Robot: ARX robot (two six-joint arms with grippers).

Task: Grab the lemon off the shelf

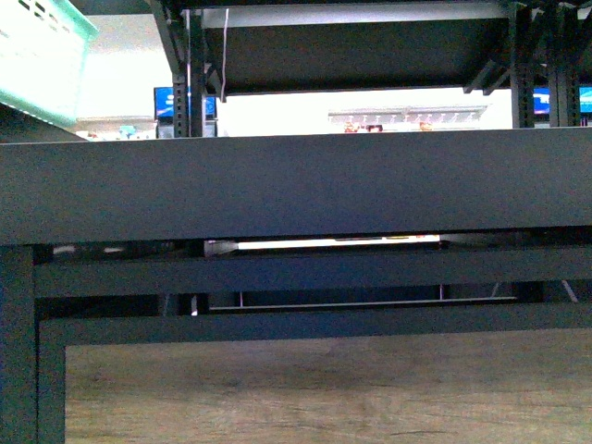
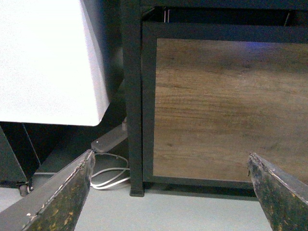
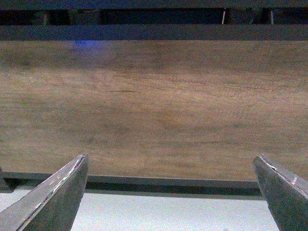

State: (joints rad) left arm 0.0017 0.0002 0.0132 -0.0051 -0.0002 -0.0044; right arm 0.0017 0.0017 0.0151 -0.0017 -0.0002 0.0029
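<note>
Left claw [image 2: 169,155] agape near shelf post [image 2: 132,96]

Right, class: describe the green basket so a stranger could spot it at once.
Start at the black metal shelf filling the front view and look above its left end. There a mint-green basket juts in from the corner. Its pale slotted wall sets it apart from the dark bars around it.
</note>
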